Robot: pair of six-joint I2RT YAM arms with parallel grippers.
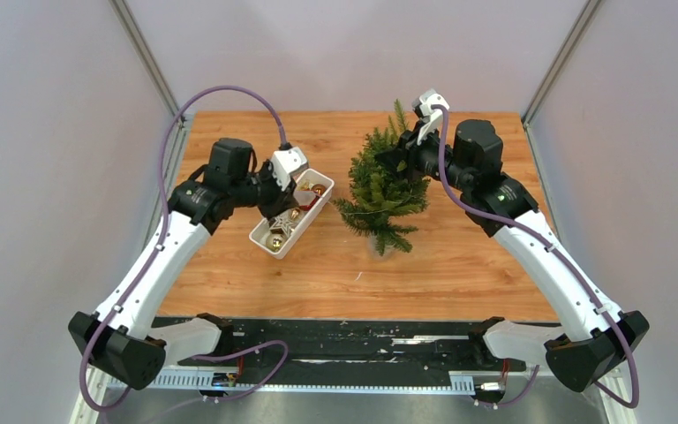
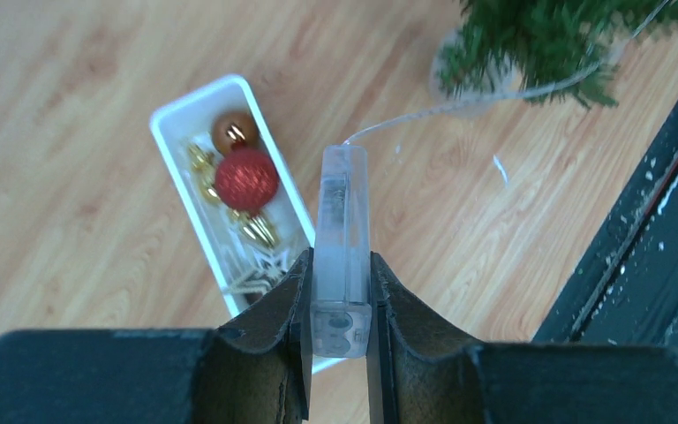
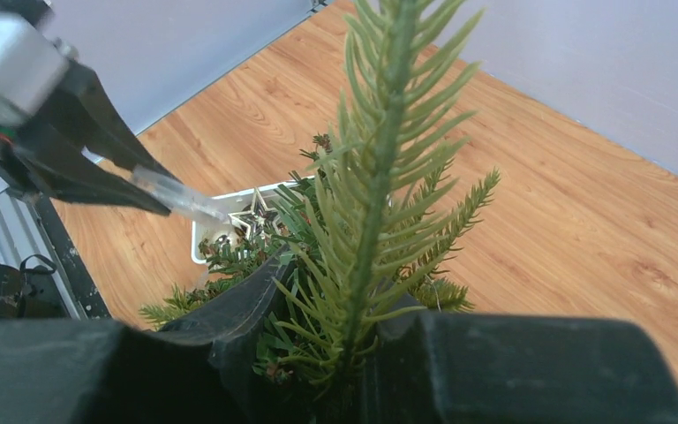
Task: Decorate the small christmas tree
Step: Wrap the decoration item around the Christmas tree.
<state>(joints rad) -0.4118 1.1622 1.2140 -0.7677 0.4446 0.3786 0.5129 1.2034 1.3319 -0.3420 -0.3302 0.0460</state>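
The small christmas tree (image 1: 381, 190) stands mid-table, bushy and green. My right gripper (image 1: 399, 159) is at its top, shut on the upright top shoot (image 3: 387, 168), which rises between the black fingers (image 3: 256, 305). My left gripper (image 2: 340, 261) is shut on a clear plastic battery box (image 2: 342, 221) and hangs above the white tray (image 2: 169, 115). A thin wire (image 2: 459, 102) runs from the box to the tree (image 2: 547, 35). In the tray lie a red glitter bauble (image 2: 245, 179), a bronze bauble (image 2: 234, 131) and gold pieces.
The white tray (image 1: 313, 216) lies just left of the tree on the wooden table (image 1: 459, 265). A black rail (image 1: 362, 340) runs along the near edge. Grey walls close the sides and back.
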